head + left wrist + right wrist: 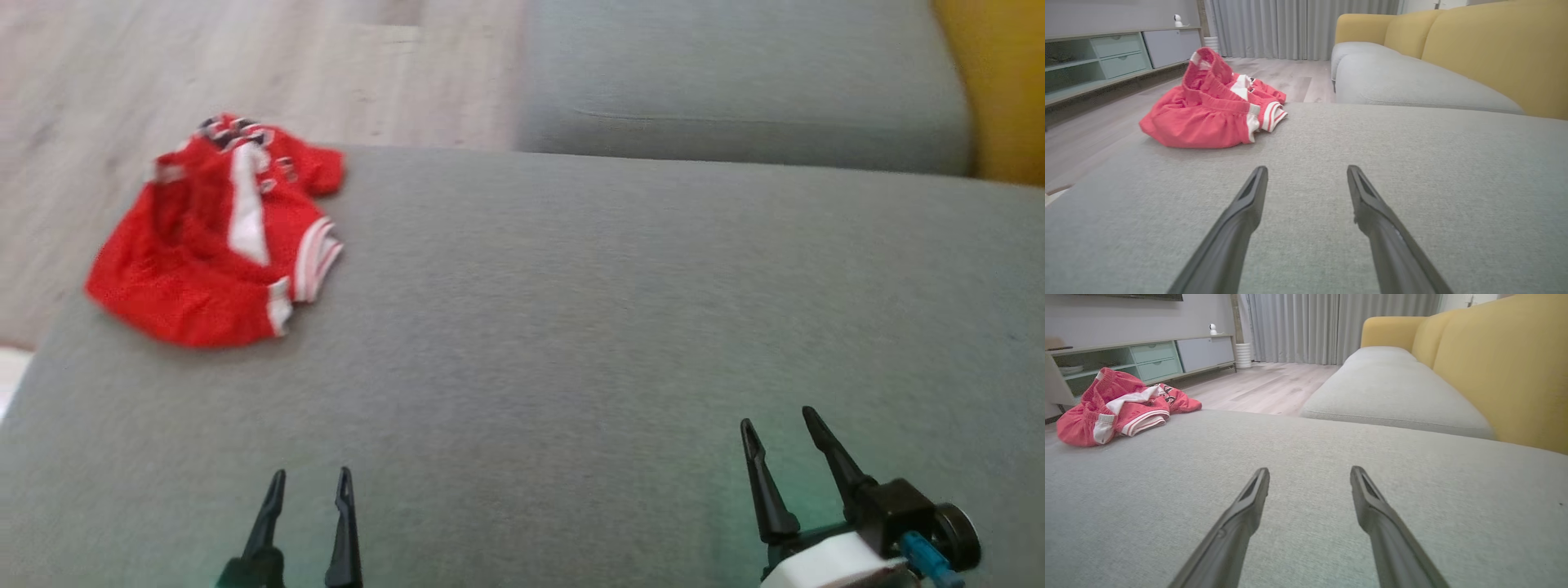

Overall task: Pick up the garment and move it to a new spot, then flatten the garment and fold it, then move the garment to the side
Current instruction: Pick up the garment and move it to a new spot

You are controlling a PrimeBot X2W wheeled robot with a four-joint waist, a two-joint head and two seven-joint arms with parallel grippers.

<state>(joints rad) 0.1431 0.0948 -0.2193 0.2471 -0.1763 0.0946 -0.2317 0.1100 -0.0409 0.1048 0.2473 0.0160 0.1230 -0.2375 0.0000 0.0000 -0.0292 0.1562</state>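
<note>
Your left pincer and your right pincer are low over the grey sofa seat, fingers pointing ahead. Both are spread wide and hold nothing. That makes two pincers, each with two dark fingers. There is one red garment. It lies crumpled on the seat, ahead of your left pincer and a bit to its left, well apart from it. Far beyond stands one cupboard with open shelves; what sits inside is too blurry to tell.
</note>
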